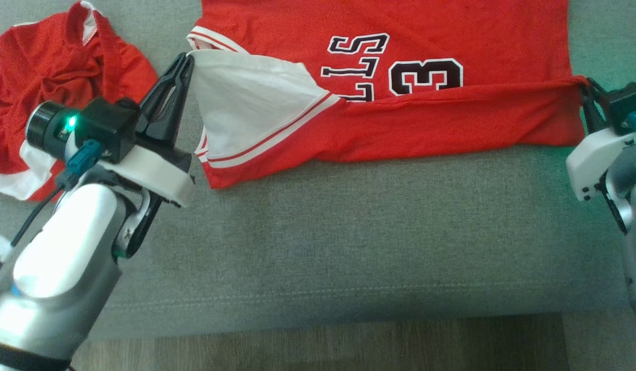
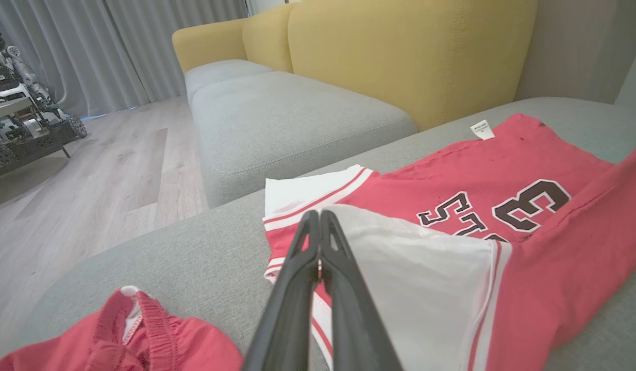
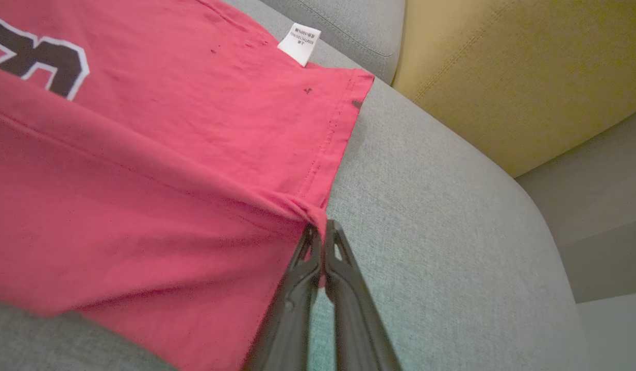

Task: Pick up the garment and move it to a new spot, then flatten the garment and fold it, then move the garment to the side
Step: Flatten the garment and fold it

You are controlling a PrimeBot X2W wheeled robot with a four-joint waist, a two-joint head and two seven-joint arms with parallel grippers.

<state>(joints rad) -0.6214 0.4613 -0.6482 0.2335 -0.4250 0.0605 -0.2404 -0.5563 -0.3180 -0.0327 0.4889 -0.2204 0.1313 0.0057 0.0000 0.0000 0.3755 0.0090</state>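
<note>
The garment (image 1: 452, 51), a red jersey with black numerals and white sleeves, lies spread on the grey sofa cushion (image 1: 323, 232). Its near edge is drawn up over the body in a long fold. My left gripper (image 1: 186, 59) is shut on the corner of the white sleeve; in the left wrist view the gripper (image 2: 319, 214) pinches that sleeve of the garment (image 2: 503, 175). My right gripper (image 1: 586, 90) is shut on the hem corner at the right. In the right wrist view the gripper (image 3: 322, 229) clamps bunched red cloth of the garment (image 3: 143, 154).
A second red garment (image 1: 55, 77) lies crumpled on the cushion at the left, beside my left arm. The cushion's front edge (image 1: 323, 309) drops to a wooden floor (image 1: 323, 345). A yellow sofa back (image 3: 503, 67) rises past the cushion. A machine on a cart (image 2: 19, 118) stands across the room.
</note>
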